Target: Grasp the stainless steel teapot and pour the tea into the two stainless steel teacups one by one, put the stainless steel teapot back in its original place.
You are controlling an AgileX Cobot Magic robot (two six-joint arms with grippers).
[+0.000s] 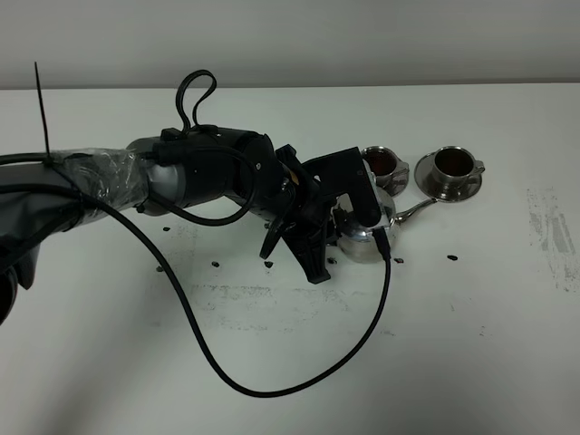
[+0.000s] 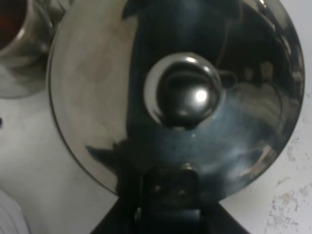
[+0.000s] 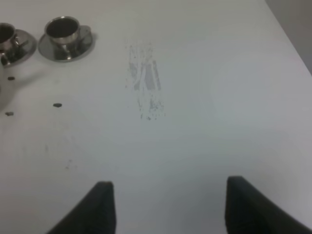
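The stainless steel teapot (image 1: 370, 234) stands upright on the table, its spout (image 1: 419, 211) pointing at the right cup. My left gripper (image 1: 343, 227) reaches across to its handle side. In the left wrist view the lid knob (image 2: 185, 90) fills the middle and my gripper (image 2: 170, 192) looks closed on the handle. Two stainless steel teacups (image 1: 382, 164) (image 1: 452, 164) sit on saucers behind the pot, both holding dark tea (image 1: 451, 159). The dish is mostly hidden by my left gripper. My right gripper (image 3: 170, 209) is open and empty over bare table, with both cups (image 3: 62, 30) (image 3: 7, 38) far off.
A black cable (image 1: 272, 385) loops across the table in front of the left arm. Small dark specks (image 1: 451, 258) lie around the pot. A scuffed patch (image 1: 553, 236) marks the table at the right, also in the right wrist view (image 3: 144, 83).
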